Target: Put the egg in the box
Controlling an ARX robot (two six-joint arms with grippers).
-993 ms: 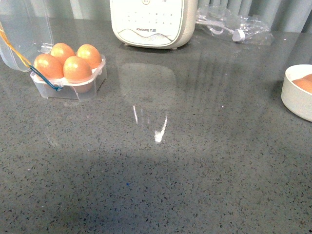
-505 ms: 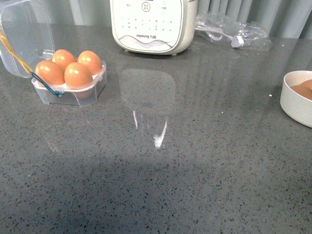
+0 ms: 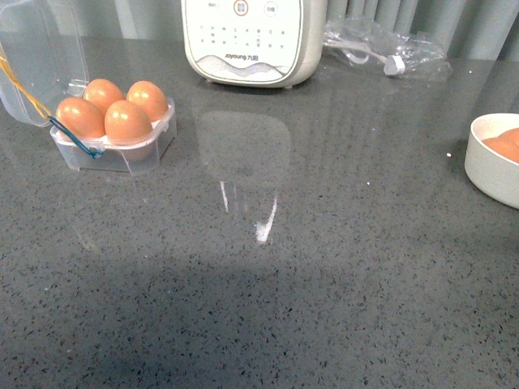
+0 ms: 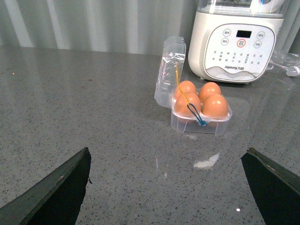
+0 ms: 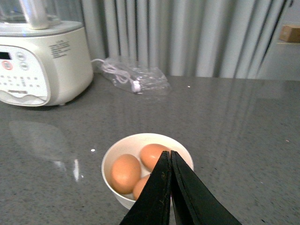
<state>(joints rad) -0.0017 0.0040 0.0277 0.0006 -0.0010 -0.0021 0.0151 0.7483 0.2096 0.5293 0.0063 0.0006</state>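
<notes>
Eggs (image 3: 127, 120) fill all four cups of the open box (image 3: 122, 160), left in your front view. Left wrist view: your left gripper (image 4: 167, 151) spread wide, facing that box. Right wrist view: right gripper (image 5: 170, 153) pressed together above the bowl (image 5: 140, 137).

Of the left gripper (image 4: 167, 151) only two fingers (image 4: 58, 190) show: matte black, flat wedges narrowing to blunt tips (faint grey-green sheen along the lit upper edges). The right gripper (image 5: 169, 153) is the same matte black, with long slim blades tapering to thin points, smooth faces and a slight gloss along the edges.
</notes>
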